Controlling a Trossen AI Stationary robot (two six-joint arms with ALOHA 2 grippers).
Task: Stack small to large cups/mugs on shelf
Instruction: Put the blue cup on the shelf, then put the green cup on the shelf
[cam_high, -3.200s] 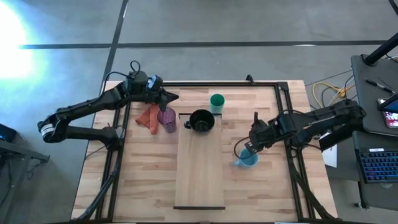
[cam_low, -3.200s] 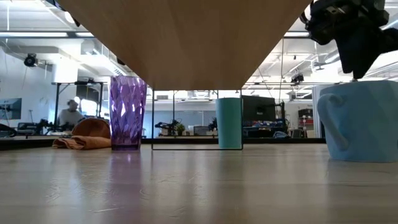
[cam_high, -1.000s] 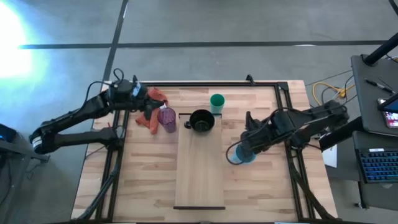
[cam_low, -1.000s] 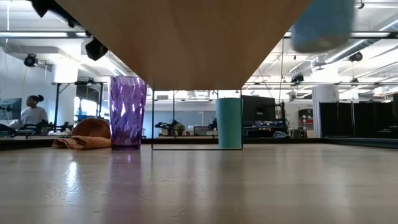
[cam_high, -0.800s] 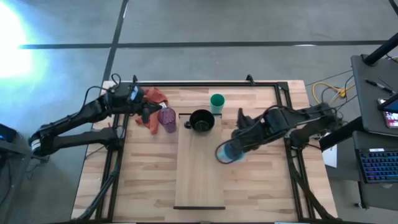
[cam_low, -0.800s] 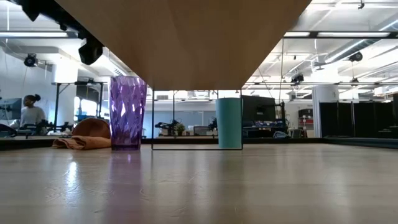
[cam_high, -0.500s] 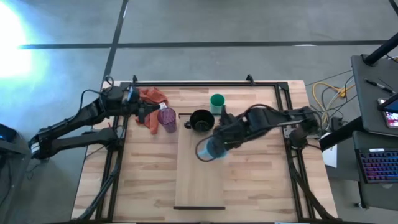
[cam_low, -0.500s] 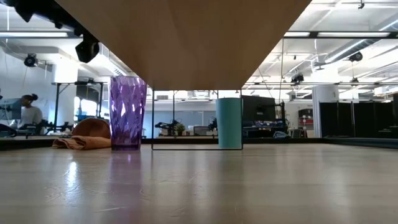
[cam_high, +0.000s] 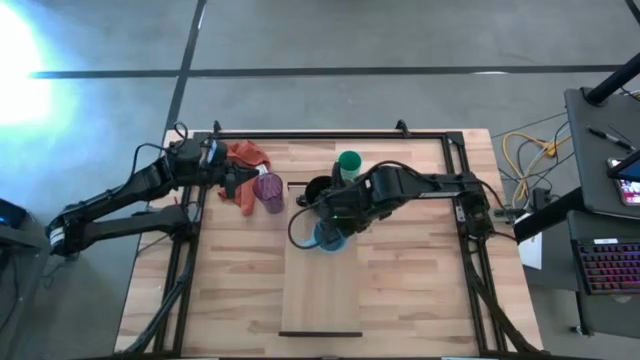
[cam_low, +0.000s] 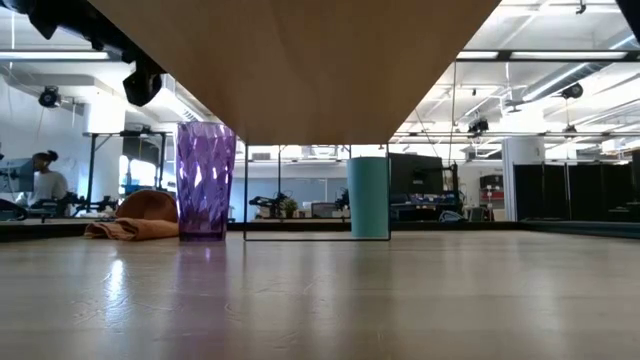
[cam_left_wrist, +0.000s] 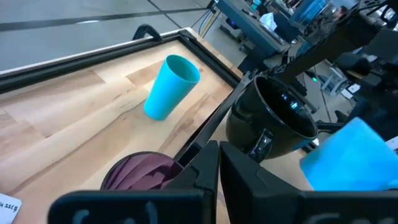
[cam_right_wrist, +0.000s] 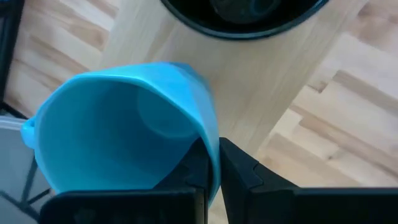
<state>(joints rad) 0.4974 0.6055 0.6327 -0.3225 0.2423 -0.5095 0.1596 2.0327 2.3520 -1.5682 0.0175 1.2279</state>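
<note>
Four vessels are seen. The blue mug (cam_high: 330, 236) is gripped by the right gripper (cam_high: 336, 224), fingers clamped over its rim wall, one inside and one outside, as the right wrist view shows (cam_right_wrist: 124, 152). It is held above the shelf (cam_high: 320, 290), just in front of the black mug (cam_high: 322, 192); whether it touches the board cannot be told. It is faceted, opaque, light blue, with a wide round mouth.

The black mug stands upright on the far end of the shelf, glossy, handle (cam_high: 303, 199) pointing toward the left arm's side; it is partly covered by the right arm from above. The green cup (cam_high: 348, 162) is upright on the table (cam_high: 240, 280) just beyond the shelf's far end, a plain smooth tapered tumbler. The purple cup (cam_high: 268, 192) stands beside the shelf's left far corner, translucent with faceted walls (cam_low: 205, 180), touching or just beside the orange cloth (cam_high: 245, 170), which lies crumpled.

The left gripper (cam_high: 236, 180) hovers near the purple cup over the cloth, fingers together and holding nothing, as seen in the left wrist view (cam_left_wrist: 217, 168).

The shelf is a pale, smooth, long board with a dark strip (cam_high: 320, 334) at the near end; its near two-thirds carry nothing. Bare table is seen on both sides of the board. In the low view the shelf's underside (cam_low: 300, 60) spans the top.
</note>
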